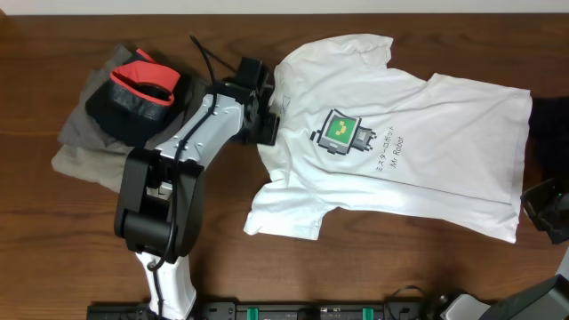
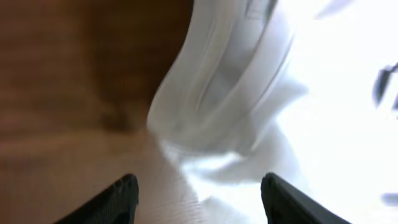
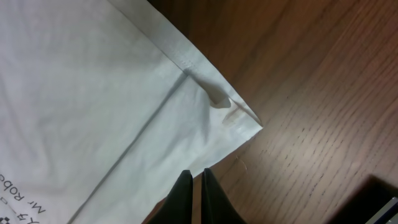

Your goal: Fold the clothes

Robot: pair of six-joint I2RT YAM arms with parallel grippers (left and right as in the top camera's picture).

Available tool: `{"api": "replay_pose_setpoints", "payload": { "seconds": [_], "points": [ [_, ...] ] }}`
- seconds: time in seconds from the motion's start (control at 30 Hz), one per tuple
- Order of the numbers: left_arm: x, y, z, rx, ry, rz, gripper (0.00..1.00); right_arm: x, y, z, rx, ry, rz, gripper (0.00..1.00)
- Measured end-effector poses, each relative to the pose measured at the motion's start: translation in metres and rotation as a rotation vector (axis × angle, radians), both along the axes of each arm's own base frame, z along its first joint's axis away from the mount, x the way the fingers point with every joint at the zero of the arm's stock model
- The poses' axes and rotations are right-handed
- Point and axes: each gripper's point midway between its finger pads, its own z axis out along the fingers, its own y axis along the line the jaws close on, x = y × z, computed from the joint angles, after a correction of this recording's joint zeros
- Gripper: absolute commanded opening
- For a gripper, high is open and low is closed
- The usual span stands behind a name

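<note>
Hidden by left arm: you could not see the collar side of the white T-shirt (image 1: 418,151) from overhead, since the left arm (image 1: 178,187) lay across that edge and across part of the heap of garments (image 1: 89,147) beyond it.
Blurred: in the left wrist view the shirt's collar (image 2: 217,81) was smeared and overexposed, so you could not read its folds.
Cut off: the right arm (image 1: 549,213) sat at the frame edge beside the shirt's hem side. A dark shape (image 1: 551,124) above it was also cropped, and you could not identify it.
Lettering: the small dark text (image 1: 389,156) beside the chest print (image 1: 342,133) was too small to read from overhead, and only a fragment showed in the right wrist view.
Left gripper (image 2: 199,202): the fingers stood wide apart at the shirt's collar and held nothing.
Right gripper (image 3: 193,186): the fingers were drawn together to a thin slit above the shirt's hem corner (image 3: 245,124). No fabric was pinched.
T-shirt position: it was spread flat, print up, on the wooden table (image 1: 444,276), between the two arms.
Count, shirts: one white T-shirt with one green-and-black print.
Count, heap: at least two pieces, a grey one (image 1: 76,156) and a black-and-red one (image 1: 138,93) on top of it. You could not count further.
Count, arms: two, each with one gripper.
</note>
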Motion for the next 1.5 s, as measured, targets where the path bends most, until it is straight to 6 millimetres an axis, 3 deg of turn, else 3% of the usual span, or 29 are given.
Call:
{"api": "replay_pose_setpoints", "payload": {
  "seconds": [0.1,0.17,0.27,0.33,0.37,0.63,0.77,0.87,0.93,0.97,1.0,1.03,1.23,1.33,1.5],
  "points": [
    [0.003,-0.004,0.001,-0.021,-0.011,-0.004,0.64,0.001,0.001,0.000,0.004,-0.004,0.002,0.06],
    [0.003,-0.005,0.000,-0.026,-0.007,-0.005,0.57,0.001,0.001,0.000,0.005,-0.005,0.002,0.06],
    [0.004,-0.006,-0.010,-0.024,0.005,-0.010,0.32,0.001,0.001,0.000,0.005,-0.007,0.002,0.06],
    [0.003,-0.006,-0.023,-0.018,0.027,-0.016,0.10,0.001,0.001,0.000,0.006,-0.008,0.002,0.06],
    [0.003,-0.006,-0.029,-0.014,0.037,-0.018,0.06,0.001,0.001,0.000,0.007,-0.008,0.003,0.06],
    [0.029,-0.001,-0.026,0.022,-0.080,-0.076,0.06,0.002,0.001,0.000,0.007,-0.009,0.003,0.06],
    [0.055,0.023,-0.021,0.093,-0.174,-0.027,0.06,0.005,0.003,0.001,0.013,-0.021,0.012,0.08],
    [0.073,0.044,-0.015,0.121,-0.233,0.026,0.06,0.020,0.010,0.003,0.012,-0.064,0.076,0.13],
    [0.078,0.059,-0.014,0.140,-0.243,0.054,0.17,0.034,0.017,0.006,0.012,-0.104,0.148,0.16],
    [0.078,0.065,-0.015,0.150,-0.241,0.061,0.41,0.043,0.023,0.008,0.009,-0.132,0.203,0.17],
    [0.078,0.070,-0.015,0.160,-0.236,0.069,0.57,0.049,0.029,0.009,0.011,-0.150,0.239,0.17],
    [0.075,0.074,-0.017,0.171,-0.222,0.078,0.67,0.057,0.037,0.010,0.013,-0.169,0.294,0.19],
    [0.051,0.081,-0.024,0.205,-0.124,0.069,0.76,0.084,0.076,0.010,0.019,-0.214,0.504,0.34],
    [0.038,0.083,-0.013,0.213,-0.089,0.068,0.76,0.086,0.087,-0.003,0.036,-0.194,0.544,0.30],
    [0.013,0.079,0.029,0.159,-0.061,0.073,0.59,0.069,0.094,-0.050,0.113,-0.094,0.496,0.13]
  ]
}}
